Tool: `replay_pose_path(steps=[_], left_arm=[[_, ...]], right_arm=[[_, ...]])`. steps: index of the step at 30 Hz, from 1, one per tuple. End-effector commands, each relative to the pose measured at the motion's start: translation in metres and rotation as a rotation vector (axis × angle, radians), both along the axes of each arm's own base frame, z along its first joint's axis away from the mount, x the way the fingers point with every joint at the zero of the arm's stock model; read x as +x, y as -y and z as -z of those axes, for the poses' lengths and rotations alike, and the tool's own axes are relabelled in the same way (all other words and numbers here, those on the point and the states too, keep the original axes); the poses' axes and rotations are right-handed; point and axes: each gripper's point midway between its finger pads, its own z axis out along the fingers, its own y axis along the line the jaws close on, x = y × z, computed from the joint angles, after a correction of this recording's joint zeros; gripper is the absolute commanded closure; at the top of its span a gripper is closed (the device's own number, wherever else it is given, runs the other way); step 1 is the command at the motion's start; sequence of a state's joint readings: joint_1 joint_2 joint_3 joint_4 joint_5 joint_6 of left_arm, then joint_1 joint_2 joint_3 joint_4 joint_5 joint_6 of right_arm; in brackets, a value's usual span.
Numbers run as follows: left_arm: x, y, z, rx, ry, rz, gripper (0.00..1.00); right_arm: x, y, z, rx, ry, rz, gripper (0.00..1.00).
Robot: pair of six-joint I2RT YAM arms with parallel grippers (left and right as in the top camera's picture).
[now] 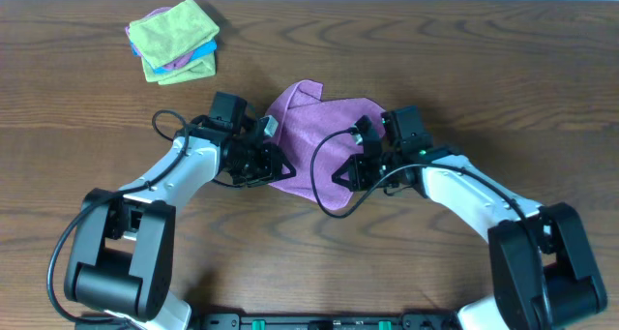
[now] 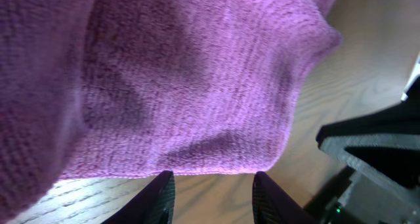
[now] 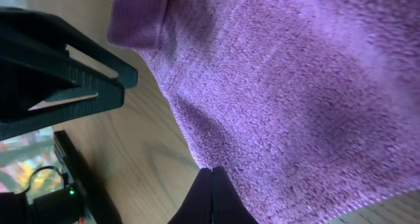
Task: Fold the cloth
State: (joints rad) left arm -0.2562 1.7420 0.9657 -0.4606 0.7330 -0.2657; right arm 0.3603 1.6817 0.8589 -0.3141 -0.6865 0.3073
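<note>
1. Two grippers flank the cloth, bunched on the table; left gripper apart, just short of its edge; right gripper shut above the cloth.
2. Risk: a thin pinch may slip; a one-sided lift could skew the fold.

Brown wooden table, grain running left to right. Purple cloth lies on it near the middle, crumpled, not flat: a fold bunched at its far edge, one corner pointing toward the near edge. In the left wrist view its hem rests on bare wood. Far left, well apart from it, sits a small stack of folded cloths: lime-green cloth on top, blue cloth edge showing below, more green at the bottom.
</note>
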Motion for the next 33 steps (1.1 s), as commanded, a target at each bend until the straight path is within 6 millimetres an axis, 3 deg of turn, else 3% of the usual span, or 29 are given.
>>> replay_pose_path(steps=[1,8,18,26,33], left_arm=[[0.008,-0.005,0.007,0.073,0.024,-0.013,0.61],[0.009,-0.01,0.017,0.188,0.062,-0.006,0.62],[0.02,-0.034,0.028,0.348,0.109,-0.052,0.63],[0.028,-0.038,0.028,0.372,0.143,-0.067,0.73],[0.039,-0.056,0.03,0.475,0.181,-0.124,0.73]], right_arm=[[-0.001,-0.005,0.0,-0.017,0.014,-0.001,0.99],[-0.001,-0.006,0.006,-0.077,0.039,0.004,0.98],[-0.003,-0.004,0.009,-0.092,0.034,0.005,0.98],[-0.019,-0.001,0.03,-0.183,0.011,-0.011,0.99],[-0.034,0.004,0.05,-0.215,-0.013,-0.008,0.98]])
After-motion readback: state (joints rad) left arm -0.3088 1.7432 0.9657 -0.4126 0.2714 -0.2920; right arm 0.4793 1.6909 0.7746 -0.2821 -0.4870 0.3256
